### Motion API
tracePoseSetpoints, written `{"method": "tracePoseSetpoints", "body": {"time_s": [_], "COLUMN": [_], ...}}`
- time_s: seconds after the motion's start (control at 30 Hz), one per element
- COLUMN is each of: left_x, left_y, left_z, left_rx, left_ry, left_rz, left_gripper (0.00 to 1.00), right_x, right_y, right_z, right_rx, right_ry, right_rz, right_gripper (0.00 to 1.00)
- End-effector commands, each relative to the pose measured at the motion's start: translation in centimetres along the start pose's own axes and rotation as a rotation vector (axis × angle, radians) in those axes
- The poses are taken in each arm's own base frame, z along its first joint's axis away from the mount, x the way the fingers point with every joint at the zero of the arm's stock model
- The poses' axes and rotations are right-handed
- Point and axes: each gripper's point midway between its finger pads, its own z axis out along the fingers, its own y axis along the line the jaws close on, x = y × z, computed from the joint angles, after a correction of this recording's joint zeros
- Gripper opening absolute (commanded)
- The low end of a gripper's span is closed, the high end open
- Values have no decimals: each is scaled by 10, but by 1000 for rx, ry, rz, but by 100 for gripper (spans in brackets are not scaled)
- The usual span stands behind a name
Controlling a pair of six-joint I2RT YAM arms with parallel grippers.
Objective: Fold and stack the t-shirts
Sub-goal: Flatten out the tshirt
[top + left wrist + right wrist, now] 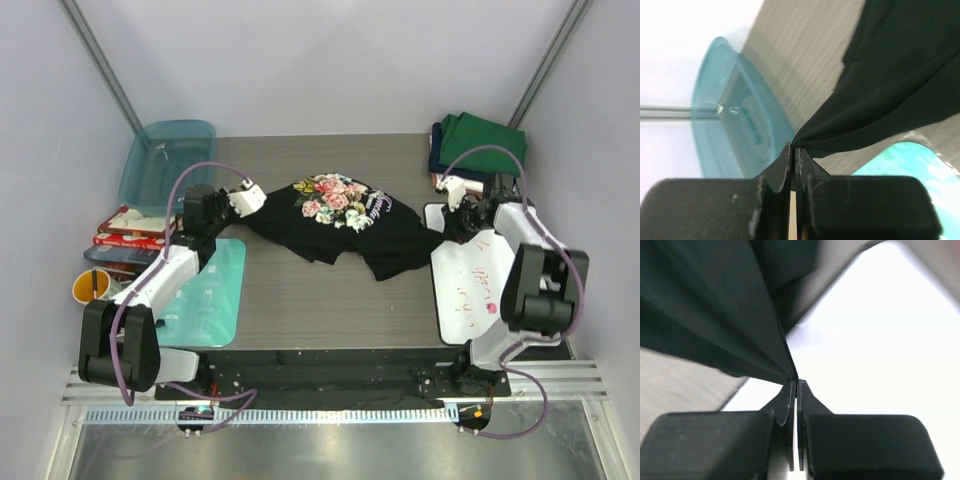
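Two pinches, one garment. The left gripper (pixel 792 147) is clenched on a gathered point of the black t-shirt (pixel 350 235). The right gripper (pixel 795 382) is clenched on a pleated bunch at the shirt's other end.

Shirt position: crumpled across the far middle of the table (pixel 300 310), floral print (pixel 335 198) facing up. Its right end reaches the white board (pixel 475 285) at the right edge. Folded t-shirts (pixel 480 140) sit in the far right corner.

Risks, as judged:
- Both holds are at the very fingertips. A firm pull apart could slip the cloth out of either one.
- Each pinch shows bunched folds, not a clean hem or corner. Several layers may be caught, so a spread could leave the shirt twisted rather than flat.
- The right arm works near the folded stack, and a wide swing could disturb it.
- The left end hangs near the teal tub (pixel 168 160) and teal mat (pixel 215 290), so dragged cloth might catch a rim.
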Motion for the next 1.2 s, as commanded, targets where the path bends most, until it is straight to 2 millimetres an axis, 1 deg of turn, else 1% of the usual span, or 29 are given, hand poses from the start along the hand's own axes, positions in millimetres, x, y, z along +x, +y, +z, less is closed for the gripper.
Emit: {"method": "tracePoseSetpoints", "body": {"time_s": [0.0, 0.03, 0.07, 0.1, 0.2, 0.27, 0.3, 0.33, 0.4, 0.47, 0.5, 0.53, 0.57, 0.6, 0.63, 0.67, 0.7, 0.73, 0.77, 0.8, 0.83, 0.87, 0.9, 0.97, 1.03, 1.07, 1.1, 1.13, 1.17], "left_x": [-25, -31, -31, -36, -59, -72, -80, -83, -99, -101, -114, -107, -109, -113, -108, -105, -105, -95, -91, -85, -78, -81, -84, -92, -108, -112, -112, -118, -108], "left_y": [58, 67, 77, 86, 131, 152, 171, 176, 201, 196, 200, 181, 170, 162, 134, 114, 101, 73, 62, 49, 34, 26, 23, 14, 25, 29, 33, 46, 43], "left_z": [-10, -15, -20, -25, -55, -77, -94, -102, -136, -148, -170, -169, -177, -195, -195, -198, -206, -215, -219, -224, -236, -242, -249, -260, -260, -249, -237, -224, -198], "left_rx": [-220, -250, -285, -313, -461, -529, -591, -600, -668, -613, -600, -501, -438, -402, -272, -179, -107, 1, 39, 79, 136, 167, 181, 228, 197, 201, 197, 141, 157], "left_ry": [-40, -51, -38, -44, -72, -91, -88, -81, -96, -80, -130, -95, -107, -142, -138, -136, -137, -126, -124, -125, -124, -152, -175, -237, -293, -294, -280, -288, -246], "left_rz": [12, 10, 2, -3, -20, -27, -43, -49, -84, -90, -100, -87, -74, -55, -32, -13, 12, 22, 36, 64, 122, 142, 170, 239, 259, 232, 229, 240, 283], "left_gripper": [0, 0, 0, 0, 0, 0, 0, 0, 0, 0, 0, 0, 0, 0, 0, 0, 0, 0, 0, 0, 0, 0, 0, 0, 0, 0, 0, 0, 0], "right_x": [-83, -97, -113, -124, -159, -164, -179, -178, -184, -177, -177, -165, -158, -146, -137, -128, -108, -105, -110, -99, -104, -116, -113, -131, -143, -148, -162, -169, -172], "right_y": [-59, -68, -65, -63, -45, -37, -28, -24, -8, 1, 8, 20, 28, 41, 59, 71, 90, 107, 125, 137, 146, 153, 160, 169, 169, 165, 151, 142, 126], "right_z": [-100, -126, -159, -183, -262, -289, -319, -333, -363, -370, -373, -364, -362, -347, -349, -346, -334, -330, -346, -340, -342, -356, -356, -370, -373, -370, -369, -366, -355], "right_rx": [567, 677, 767, 833, 1022, 1061, 1100, 1137, 1185, 1191, 1177, 1115, 1094, 1011, 986, 948, 838, 770, 754, 674, 638, 639, 605, 595, 588, 580, 605, 619, 623], "right_ry": [-179, -216, -271, -317, -472, -472, -527, -527, -556, -514, -503, -447, -391, -340, -329, -266, -203, -209, -220, -194, -221, -246, -234, -286, -318, -328, -342, -357, -345], "right_rz": [-199, -216, -238, -256, -309, -286, -287, -277, -312, -349, -382, -416, -490, -539, -592, -700, -730, -775, -832, -808, -813, -829, -844, -881, -895, -896, -911, -894, -874], "right_gripper": [1, 1, 1, 1, 1, 1, 1, 1, 1, 1, 1, 1, 1, 1, 1, 1, 1, 2, 1, 1, 1, 1, 1, 1, 1, 1, 1, 1, 1]}}
